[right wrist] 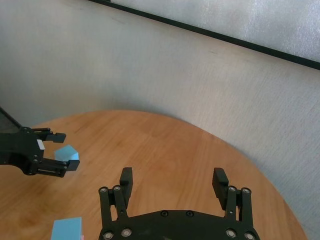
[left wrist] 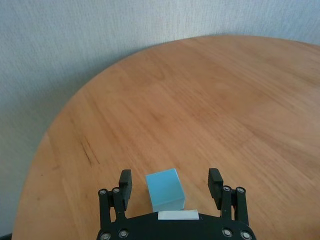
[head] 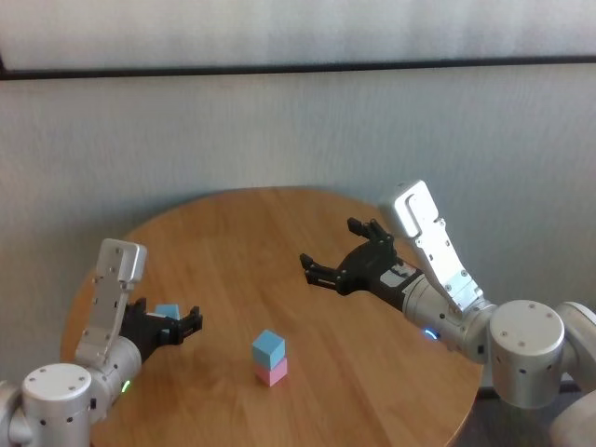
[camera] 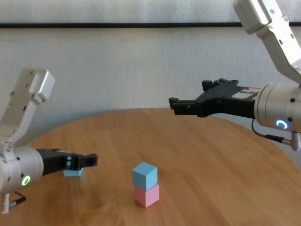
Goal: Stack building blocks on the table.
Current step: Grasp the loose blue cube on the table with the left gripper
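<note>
Bright, even daylight; soft shadows, pics slightly soft.

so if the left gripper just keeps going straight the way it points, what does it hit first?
The loose light blue block. It already sits on the table between the open left gripper's fingers, close to the palm, so the palm would likely reach it first. Beyond it the view shows only bare tabletop.

One block [head: 268, 346] atop another [head: 271, 372]

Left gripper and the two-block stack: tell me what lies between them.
Bare table only, by the head view. The other blue block sits between the open left gripper's fingers.
</note>
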Robot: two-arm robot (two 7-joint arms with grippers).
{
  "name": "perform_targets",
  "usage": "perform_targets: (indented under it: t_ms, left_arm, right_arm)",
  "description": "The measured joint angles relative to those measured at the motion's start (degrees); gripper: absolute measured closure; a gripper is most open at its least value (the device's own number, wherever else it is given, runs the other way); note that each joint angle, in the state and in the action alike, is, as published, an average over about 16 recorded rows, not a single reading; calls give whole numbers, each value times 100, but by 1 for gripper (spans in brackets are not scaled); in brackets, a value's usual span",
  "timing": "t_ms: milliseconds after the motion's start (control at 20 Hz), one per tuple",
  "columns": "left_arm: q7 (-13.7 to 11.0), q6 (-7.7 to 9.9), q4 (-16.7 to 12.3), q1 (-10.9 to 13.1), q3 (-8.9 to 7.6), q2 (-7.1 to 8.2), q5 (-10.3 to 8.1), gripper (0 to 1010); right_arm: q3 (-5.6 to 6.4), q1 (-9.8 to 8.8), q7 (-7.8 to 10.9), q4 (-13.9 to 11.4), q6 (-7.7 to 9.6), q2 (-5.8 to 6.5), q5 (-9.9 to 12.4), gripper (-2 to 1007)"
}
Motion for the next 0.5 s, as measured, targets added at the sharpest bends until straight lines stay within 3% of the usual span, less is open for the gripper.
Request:
perform_targets:
  t_ms: [500]
  left_arm:
    - [24,85,102,-59,-96,-91,114,11]
  right_arm:
    - [0,0,0,0,0,0,0,0]
